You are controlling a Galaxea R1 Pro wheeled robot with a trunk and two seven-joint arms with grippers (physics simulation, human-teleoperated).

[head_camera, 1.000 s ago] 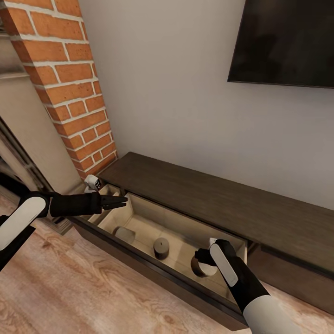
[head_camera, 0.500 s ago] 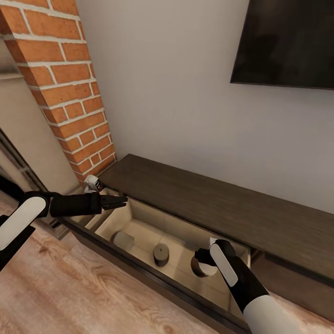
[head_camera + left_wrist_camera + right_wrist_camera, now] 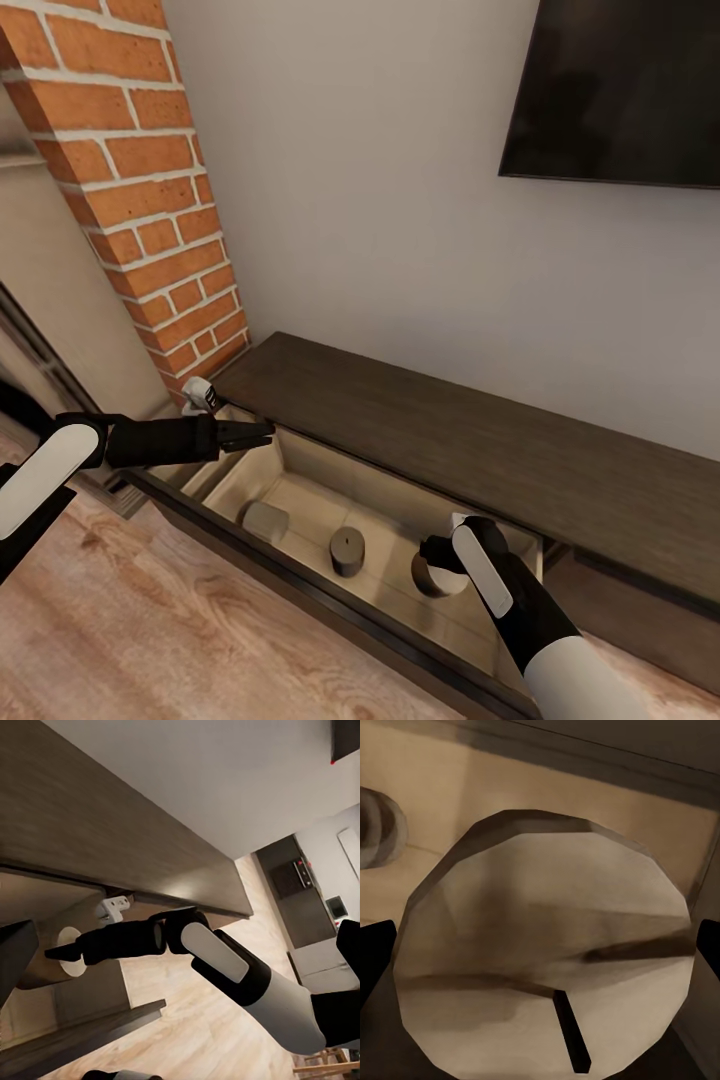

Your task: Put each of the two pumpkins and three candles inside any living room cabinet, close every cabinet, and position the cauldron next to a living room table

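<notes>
- Your right pincer (image 3: 437,562) is down inside the open drawer (image 3: 300,470) of the long dark cabinet (image 3: 480,440), clamped on a tan candle (image 3: 547,945). In the right wrist view the two dark fingertips (image 3: 375,952) sit at opposite sides of the candle's round body, pressed against it.
- In the left wrist view that candle (image 3: 66,952) shows as a pale disc at the end of the right pincer (image 3: 54,954), low in the drawer near the right-hand end. I cannot tell whether its base is resting on the drawer floor.
- The candle's long axis runs roughly along the pincer, so the wrist camera looks at its flat end face with the dark wick (image 3: 568,1033) lying across it. Judging from this, it is tilted or on its side, not upright.
- Handling: likely light, stiff and smooth-skinned. A stubby wax cylinder may roll when let go on its side, so hold across the round flank, at mid-height, and free it low.
- Two more candles are in the same drawer: one upright in the middle (image 3: 347,551), wick dimple up, and a paler one (image 3: 264,520) lying on its side toward the left end. Both are well apart from the held one.
- Your left pincer (image 3: 262,432) hovers over the drawer's left end with its fingers spread wide open and nothing between them, near a small white fitting (image 3: 200,393) at the cabinet's corner by the brick pillar (image 3: 140,200).
- No pumpkins or cauldron appear here; the drawer is open.
</notes>
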